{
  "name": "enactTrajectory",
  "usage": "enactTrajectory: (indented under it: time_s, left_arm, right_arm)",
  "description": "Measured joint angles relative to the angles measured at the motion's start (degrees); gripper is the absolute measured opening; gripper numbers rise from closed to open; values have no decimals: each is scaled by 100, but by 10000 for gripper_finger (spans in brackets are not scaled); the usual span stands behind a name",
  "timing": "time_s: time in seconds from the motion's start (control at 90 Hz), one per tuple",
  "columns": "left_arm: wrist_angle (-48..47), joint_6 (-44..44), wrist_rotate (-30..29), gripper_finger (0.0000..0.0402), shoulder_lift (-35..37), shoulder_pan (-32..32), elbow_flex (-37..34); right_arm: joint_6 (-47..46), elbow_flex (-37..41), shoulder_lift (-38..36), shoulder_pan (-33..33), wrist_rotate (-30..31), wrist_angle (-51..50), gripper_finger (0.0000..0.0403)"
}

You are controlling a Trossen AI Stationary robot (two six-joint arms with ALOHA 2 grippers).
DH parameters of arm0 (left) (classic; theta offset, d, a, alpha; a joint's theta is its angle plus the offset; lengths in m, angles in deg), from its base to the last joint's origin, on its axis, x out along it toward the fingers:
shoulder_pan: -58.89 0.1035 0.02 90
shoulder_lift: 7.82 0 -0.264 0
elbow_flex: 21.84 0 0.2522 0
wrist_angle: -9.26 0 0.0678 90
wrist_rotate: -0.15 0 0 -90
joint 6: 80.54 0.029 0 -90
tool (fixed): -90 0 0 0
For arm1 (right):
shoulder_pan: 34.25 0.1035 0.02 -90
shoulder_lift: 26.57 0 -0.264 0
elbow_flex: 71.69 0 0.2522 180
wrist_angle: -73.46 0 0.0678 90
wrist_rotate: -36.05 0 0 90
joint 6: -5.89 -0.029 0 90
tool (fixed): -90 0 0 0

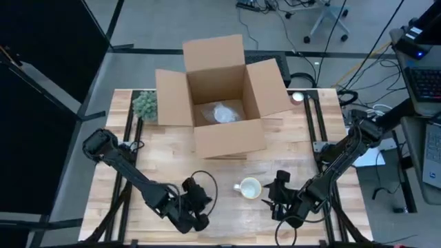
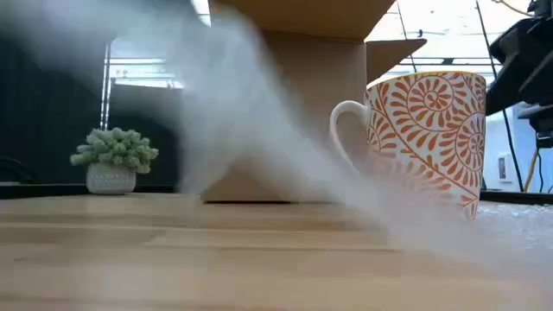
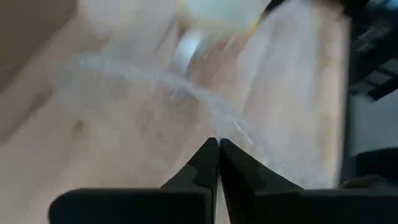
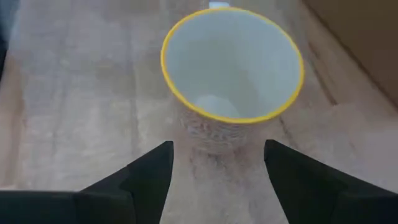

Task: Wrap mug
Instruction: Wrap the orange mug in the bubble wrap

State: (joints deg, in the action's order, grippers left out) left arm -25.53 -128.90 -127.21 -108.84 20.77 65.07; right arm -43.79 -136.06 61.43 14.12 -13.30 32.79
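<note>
We see two dark, nearly black arms built of slim tubular links joined by bulkier rounded joint housings. Thin black cables loop beside the left end effector and below the right end effector. From the wrist cameras, each end effector carries two matte black fingers with flat, wedge-shaped tips tapering to points, mounted on a plain black crossbar.

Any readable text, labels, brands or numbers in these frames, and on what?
None can be read. The mug carries only an orange swirl pattern, no words. The cardboard box shows plain flaps with no print visible. The planter bears no lettering.
</note>
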Motion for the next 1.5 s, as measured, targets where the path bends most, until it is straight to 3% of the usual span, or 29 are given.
enactTrajectory:
  time_s: [0.256, 0.344, 0.6, 0.811, 1.222, 1.5]
  left_arm:
    - [1744, 1792, 48, 0, -13, 477, 52]
    - [2133, 2171, 326, 0, -13, 753, 57]
    - [2456, 2494, 1115, 0, -43, 1466, 57]
    - [3640, 2929, 1793, 0, -475, 1663, 61]
    - [4270, 2931, 1937, 0, -1140, 2007, 63]
    - [4418, 2772, 2273, 0, -1602, 2170, 63]
  right_arm:
    - [204, 0, 0, -38, -5, 105, 235]
    - [265, 0, 0, -38, -9, 150, 235]
    - [410, 0, 0, -38, -12, 158, 235]
    - [916, -274, -28, -38, 4, 120, 235]
    - [1474, -319, -88, -263, 119, -5, 235]
    - [1296, -1060, -467, -130, 105, -1279, 235]
